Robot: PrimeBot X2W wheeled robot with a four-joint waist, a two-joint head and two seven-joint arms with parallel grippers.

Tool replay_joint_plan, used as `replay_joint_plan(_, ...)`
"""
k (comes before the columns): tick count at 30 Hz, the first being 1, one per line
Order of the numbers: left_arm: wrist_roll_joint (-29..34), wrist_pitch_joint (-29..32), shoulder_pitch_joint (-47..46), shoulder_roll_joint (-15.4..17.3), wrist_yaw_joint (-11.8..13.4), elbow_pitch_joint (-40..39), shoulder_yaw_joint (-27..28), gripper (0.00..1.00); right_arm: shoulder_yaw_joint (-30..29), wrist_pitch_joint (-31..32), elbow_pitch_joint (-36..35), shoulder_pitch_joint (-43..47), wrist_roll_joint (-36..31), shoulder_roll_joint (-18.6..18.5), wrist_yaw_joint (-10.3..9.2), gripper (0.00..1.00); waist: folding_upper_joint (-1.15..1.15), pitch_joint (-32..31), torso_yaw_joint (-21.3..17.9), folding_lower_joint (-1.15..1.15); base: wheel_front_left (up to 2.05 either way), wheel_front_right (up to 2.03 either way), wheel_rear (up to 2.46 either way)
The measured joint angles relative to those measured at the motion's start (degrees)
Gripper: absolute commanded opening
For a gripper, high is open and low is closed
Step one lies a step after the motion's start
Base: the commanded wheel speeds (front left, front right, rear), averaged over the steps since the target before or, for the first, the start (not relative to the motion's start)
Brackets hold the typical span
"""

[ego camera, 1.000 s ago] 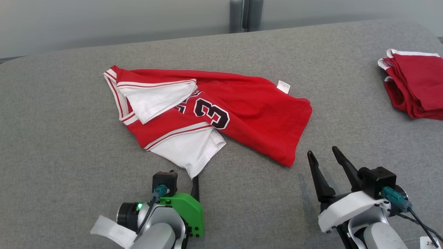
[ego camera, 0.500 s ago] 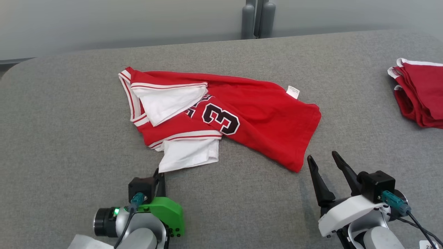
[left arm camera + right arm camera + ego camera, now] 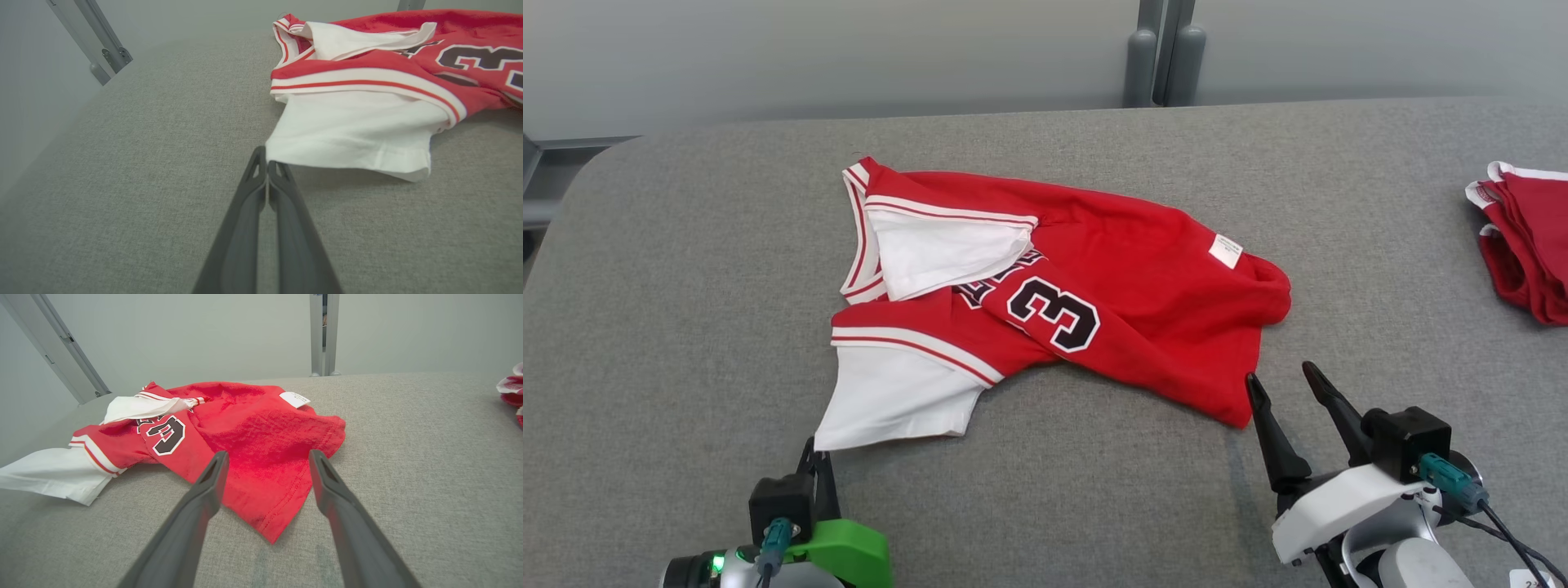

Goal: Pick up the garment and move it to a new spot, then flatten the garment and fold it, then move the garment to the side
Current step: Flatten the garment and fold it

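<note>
At lower left, my left gripper pinches the garment sleeve tight; right gripper spread wide (head view adds red pile).

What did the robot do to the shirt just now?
The left gripper closed on the white sleeve at its corner and pulled it out toward the robot, to its left, unfolding it. The right gripper stayed open by the red hem; the folded pile stayed put.
</note>
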Motion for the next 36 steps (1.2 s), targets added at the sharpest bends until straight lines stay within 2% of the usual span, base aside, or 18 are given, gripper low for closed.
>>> replay_joint_plan(2, 0.0, 0.13, 1.15, 0.69, 1.08, -0.96, 0.31, 0.0, -0.03, 0.0, 0.0, 0.01, 0.0, -0.03, 0.0, 1.0, 0.0, -0.09, 0.2, 0.0, 0.0, 0.0, 0.0)
replay_joint_plan(3, 0.03, 0.12, 1.41, 0.92, 1.33, -1.29, 0.36, 0.15, -0.02, 0.0, 0.01, 0.01, 0.0, -0.05, 0.0, 1.0, 0.0, -0.13, 0.3, 0.0, 0.0, 0.0, 0.0)
replay_joint_plan(4, 0.14, 0.07, 1.54, 1.19, 1.43, -1.55, 0.34, 1.0, -0.01, 0.0, 0.01, 0.01, 0.0, -0.08, 0.0, 1.0, 0.0, -0.16, 0.38, 0.0, 0.0, 0.0, 0.0)
replay_joint_plan(14, 0.97, -0.99, 2.82, 4.11, 2.07, -1.82, 2.23, 1.0, -0.71, 0.43, 0.08, 0.08, 0.05, -0.42, 0.0, 1.0, 0.0, -0.01, 0.55, 0.0, 0.0, 0.0, 0.0)
replay_joint_plan(17, 1.49, -1.66, 3.19, 5.0, 1.07, -4.57, 4.52, 1.0, -1.63, 0.78, 0.18, 0.37, 0.05, -0.45, 0.0, 1.0, 0.0, -0.12, 0.79, 0.0, 0.0, 0.0, 0.0)
replay_joint_plan(19, 1.69, -1.74, 3.31, 5.13, -0.93, -7.84, 6.69, 1.0, -2.34, 1.27, 0.3, 0.72, 0.03, -0.44, 0.0, 1.0, 0.0, -0.18, 1.02, 0.0, 0.0, 0.0, 0.0)
replay_joint_plan(22, 3.53, -1.99, 3.71, 4.74, -5.47, -13.52, 9.83, 1.0, -3.24, 2.57, 0.6, 0.97, -0.04, -0.51, 0.0, 1.0, 0.0, -0.24, 1.43, 0.0, 0.0, 0.0, 0.0)
replay_joint_plan(28, 6.42, -2.07, 5.78, 2.0, -15.99, -18.7, 15.32, 1.0, -4.16, 6.39, 1.52, 0.98, -0.03, -0.53, 0.0, 1.0, 0.0, -0.21, 1.95, 0.0, 0.0, 0.0, 0.0)
replay_joint_plan(29, 7.61, -2.07, 6.48, 0.81, -18.68, -19.4, 17.28, 1.0, -4.22, 7.69, 2.12, 0.92, 0.02, -0.47, 0.0, 1.0, 0.0, -0.14, 2.04, 0.0, 0.0, 0.0, 0.0)
replay_joint_plan(36, 11.71, -2.08, 8.51, -3.45, -24.29, -18.66, 22.51, 1.0, -8.73, 11.99, 5.13, -1.94, 0.43, 0.37, 0.0, 1.0, 0.0, 0.25, 2.87, 0.0, 0.0, 0.0, 0.0)
